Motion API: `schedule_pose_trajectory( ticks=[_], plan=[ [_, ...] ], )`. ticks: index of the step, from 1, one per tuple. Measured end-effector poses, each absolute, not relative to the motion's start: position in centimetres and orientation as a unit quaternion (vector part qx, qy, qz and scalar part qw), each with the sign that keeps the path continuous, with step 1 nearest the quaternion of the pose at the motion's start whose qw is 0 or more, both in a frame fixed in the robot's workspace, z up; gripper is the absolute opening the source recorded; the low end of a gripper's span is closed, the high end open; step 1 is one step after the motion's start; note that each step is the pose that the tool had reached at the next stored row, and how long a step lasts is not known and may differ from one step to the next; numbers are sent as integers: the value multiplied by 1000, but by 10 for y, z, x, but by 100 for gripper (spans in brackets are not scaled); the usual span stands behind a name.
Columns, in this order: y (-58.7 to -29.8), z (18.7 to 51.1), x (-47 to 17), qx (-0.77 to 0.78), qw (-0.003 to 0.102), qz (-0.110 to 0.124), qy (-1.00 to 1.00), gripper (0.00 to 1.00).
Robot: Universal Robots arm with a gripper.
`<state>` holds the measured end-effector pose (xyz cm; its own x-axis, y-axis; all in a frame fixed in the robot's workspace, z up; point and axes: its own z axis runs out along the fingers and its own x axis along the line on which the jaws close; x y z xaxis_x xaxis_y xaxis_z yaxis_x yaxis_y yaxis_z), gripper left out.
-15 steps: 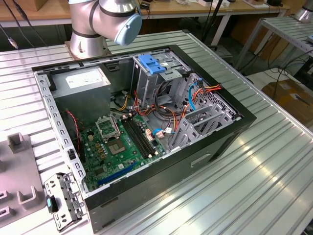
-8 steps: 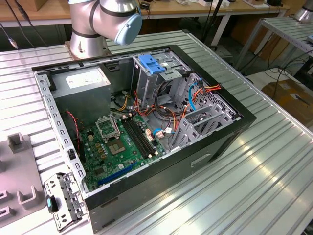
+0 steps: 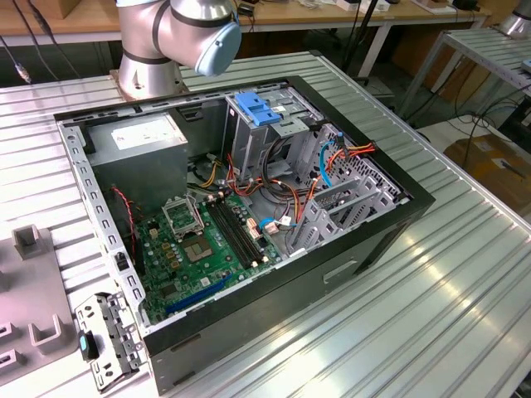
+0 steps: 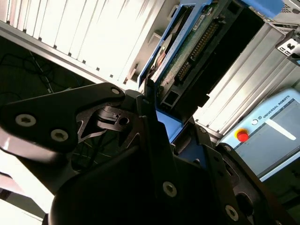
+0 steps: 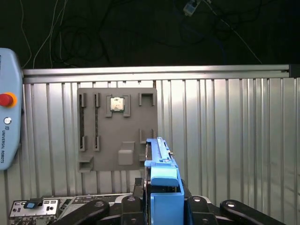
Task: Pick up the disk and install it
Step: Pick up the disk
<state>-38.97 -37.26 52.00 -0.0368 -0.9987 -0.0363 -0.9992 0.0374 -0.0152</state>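
- held the disk (image 5: 161,176) on edge in the gripper (image 5: 162,193), clamped narrow on its bright blue carrier, clear of the ribbed metal bench (image 5: 225,140).
- showed, in the second wrist view, the disk's dark body, a green board edge and a row of connector pins.
- faced a grey fixture plate (image 5: 117,129) lying on the bench, with a small square chip (image 5: 117,104) seated in it.
- found a light-blue pendant (image 5: 8,122) with a red button (image 5: 5,100) beside the plate; bore print, left unread.
- in the exterior view, saw an open computer case (image 3: 357,249) on the bench below the arm (image 3: 178,33), with a green motherboard (image 3: 207,249), a light-blue latch (image 3: 257,109) atop a silver cage (image 3: 247,153), and a white label (image 3: 148,131) on the power supply (image 3: 137,162), too small to read.
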Motion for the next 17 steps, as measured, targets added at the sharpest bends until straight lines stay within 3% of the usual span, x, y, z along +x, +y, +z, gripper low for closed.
schedule_pose_trajectory(
  ticks=[17],
  plan=[
    [-375,520,-367,-694,18,7,720,37]
  ],
)
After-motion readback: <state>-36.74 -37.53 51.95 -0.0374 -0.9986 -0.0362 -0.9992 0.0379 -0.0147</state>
